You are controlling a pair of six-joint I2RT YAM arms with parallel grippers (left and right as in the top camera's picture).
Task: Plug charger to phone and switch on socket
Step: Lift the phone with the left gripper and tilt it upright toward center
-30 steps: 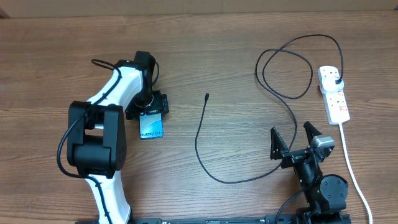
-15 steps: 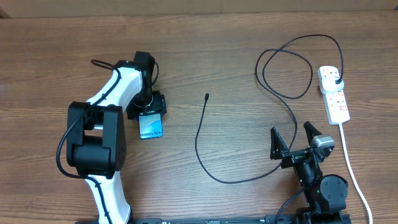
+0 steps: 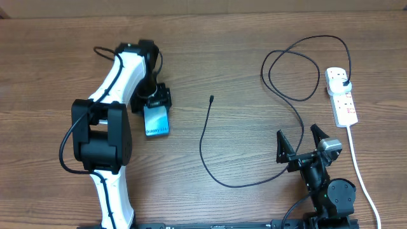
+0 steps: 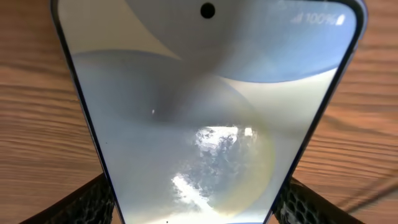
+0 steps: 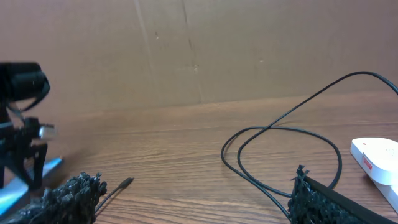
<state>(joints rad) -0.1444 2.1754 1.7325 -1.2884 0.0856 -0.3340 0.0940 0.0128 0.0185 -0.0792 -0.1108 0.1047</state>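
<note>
My left gripper (image 3: 152,105) is shut on the phone (image 3: 157,121), left of the table's middle. In the left wrist view the phone's lit blue screen (image 4: 205,106) fills the frame, with my fingers (image 4: 93,202) against both its edges. The charger's black cable (image 3: 203,146) curves across the table; its connector tip (image 3: 211,98) lies free to the right of the phone, and its plug (image 3: 344,83) sits in the white socket (image 3: 341,97) at the far right. My right gripper (image 3: 299,141) is open and empty near the front edge. The tip also shows in the right wrist view (image 5: 126,182).
The socket's thick white cord (image 3: 356,159) runs toward the front edge, right of my right arm. The black cable makes loops (image 3: 292,67) at the back right. A brown cardboard wall (image 5: 199,50) stands behind the table.
My left gripper has carried the phone a little toward the far side and turned it slightly. The cable, the socket and the right arm have not moved.
</note>
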